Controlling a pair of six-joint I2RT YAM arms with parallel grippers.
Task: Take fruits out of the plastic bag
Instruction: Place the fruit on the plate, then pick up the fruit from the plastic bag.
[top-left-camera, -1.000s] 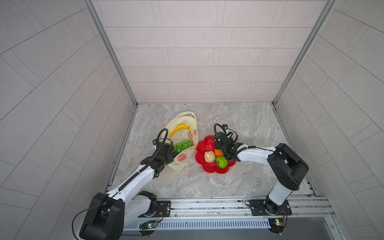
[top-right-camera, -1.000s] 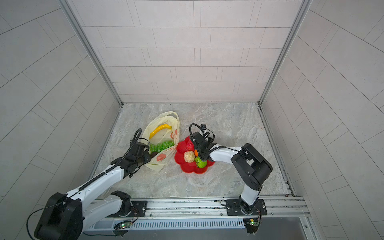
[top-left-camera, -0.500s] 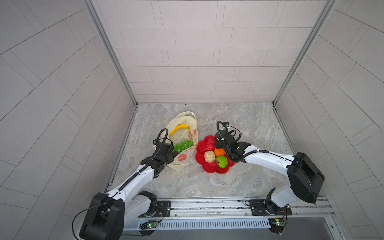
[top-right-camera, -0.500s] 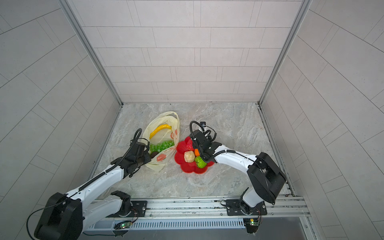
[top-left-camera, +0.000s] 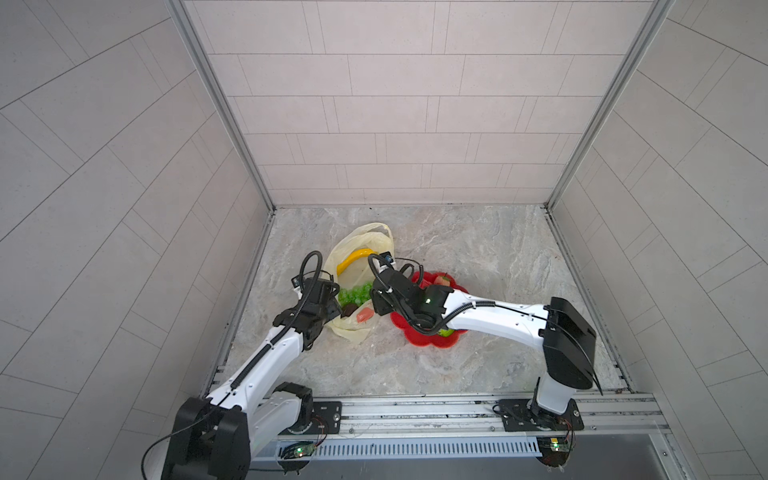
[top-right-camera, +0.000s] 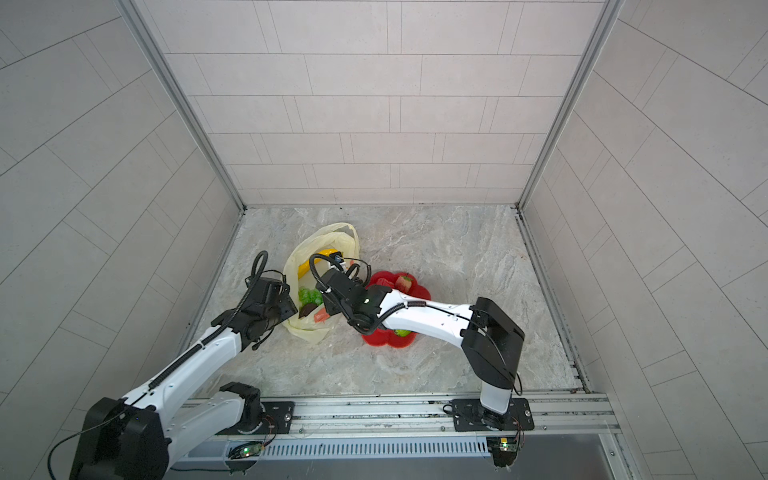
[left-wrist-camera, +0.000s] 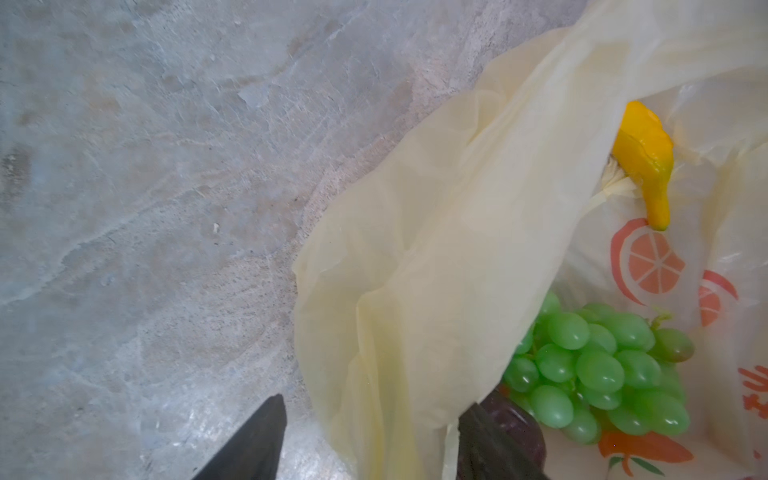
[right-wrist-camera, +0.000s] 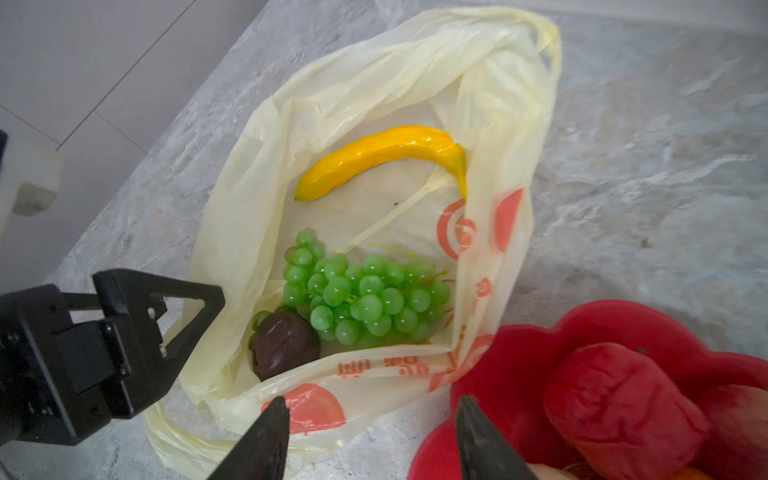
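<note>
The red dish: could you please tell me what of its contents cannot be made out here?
In both top views: the right arm covers the middle of the red dish; only a red fruit, a pinkish one and a sliver of green fruit peek out.
Right wrist view: the picture's edge cuts the dish off; one red piece shows, the rest is clipped.
Left wrist view: the dish is out of frame.

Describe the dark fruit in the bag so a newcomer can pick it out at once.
Find the pale-yellow plastic bag lying open beside the red dish. Inside, next to the green grape bunch, far from the banana, sits the dark fruit: the only round, purple-brown piece.
</note>
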